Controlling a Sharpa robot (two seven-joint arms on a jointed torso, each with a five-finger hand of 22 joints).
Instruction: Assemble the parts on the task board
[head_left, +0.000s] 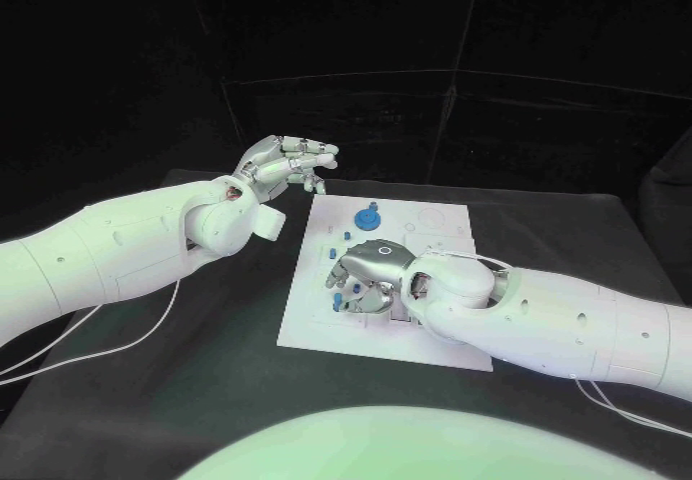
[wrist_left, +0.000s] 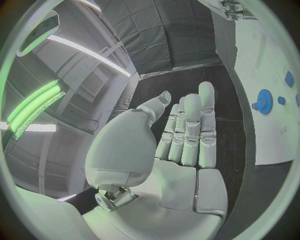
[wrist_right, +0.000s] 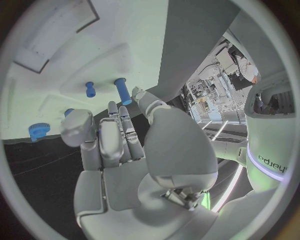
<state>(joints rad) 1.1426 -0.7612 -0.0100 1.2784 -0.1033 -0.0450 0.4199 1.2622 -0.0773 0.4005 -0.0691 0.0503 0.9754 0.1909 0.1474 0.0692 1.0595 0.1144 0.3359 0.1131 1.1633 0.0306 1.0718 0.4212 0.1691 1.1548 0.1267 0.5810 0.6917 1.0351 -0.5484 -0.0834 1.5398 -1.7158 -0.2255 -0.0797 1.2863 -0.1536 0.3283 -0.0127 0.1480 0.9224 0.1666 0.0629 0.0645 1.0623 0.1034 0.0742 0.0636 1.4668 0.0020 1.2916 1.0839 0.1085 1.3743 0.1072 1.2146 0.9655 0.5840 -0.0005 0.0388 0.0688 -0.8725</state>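
The white task board (head_left: 433, 230) lies in the middle of the black table. A blue gear (head_left: 369, 217) stands on its far part, and small blue parts (head_left: 336, 298) lie along its left side. My right hand (head_left: 368, 275) hovers palm down over the board's left middle, holding nothing. In the right wrist view its fingers (wrist_right: 119, 125) reach toward a blue peg (wrist_right: 123, 91), a smaller blue part (wrist_right: 90, 89) and a blue gear (wrist_right: 39, 131). My left hand (head_left: 289, 163) is raised off the board's far left corner and holds nothing. Its fingers (wrist_left: 187, 125) lie straight and side by side.
Black table (head_left: 188, 360) stretches to the left and front of the board. A thin white cable (head_left: 130, 335) runs across the table under my left arm. The left wrist view shows the board's edge (wrist_left: 269, 145) with the blue gear (wrist_left: 264, 101) beside my hand.
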